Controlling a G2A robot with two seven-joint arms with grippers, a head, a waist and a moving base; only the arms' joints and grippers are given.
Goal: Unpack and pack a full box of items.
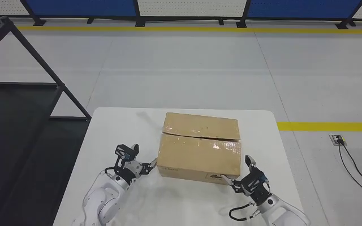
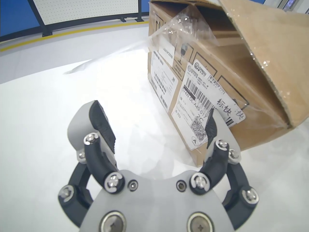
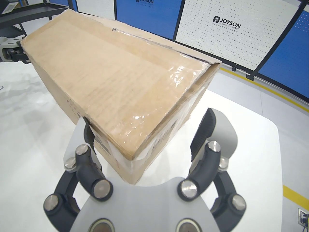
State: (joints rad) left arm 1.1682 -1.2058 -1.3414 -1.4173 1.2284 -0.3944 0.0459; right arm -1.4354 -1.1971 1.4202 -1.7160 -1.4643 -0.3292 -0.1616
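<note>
The left gripper [image 2: 154,112] is hovering just beside the box's [image 1: 198,150] labelled end, fingers spread wide, probably lining up on a flap. The rectangular cardboard box is sitting mid-desk [image 1: 113,130] on the smooth white top, its flaps standing ajar and trailing crinkled clear tape [image 2: 183,32]. The right gripper [image 3: 147,117] is straddling the near right corner, fingers open and holding nothing, apparently to steady the box.

1 brown cardbd box [image 1: 199,150], 1 white sq table [image 1: 113,135]
</note>
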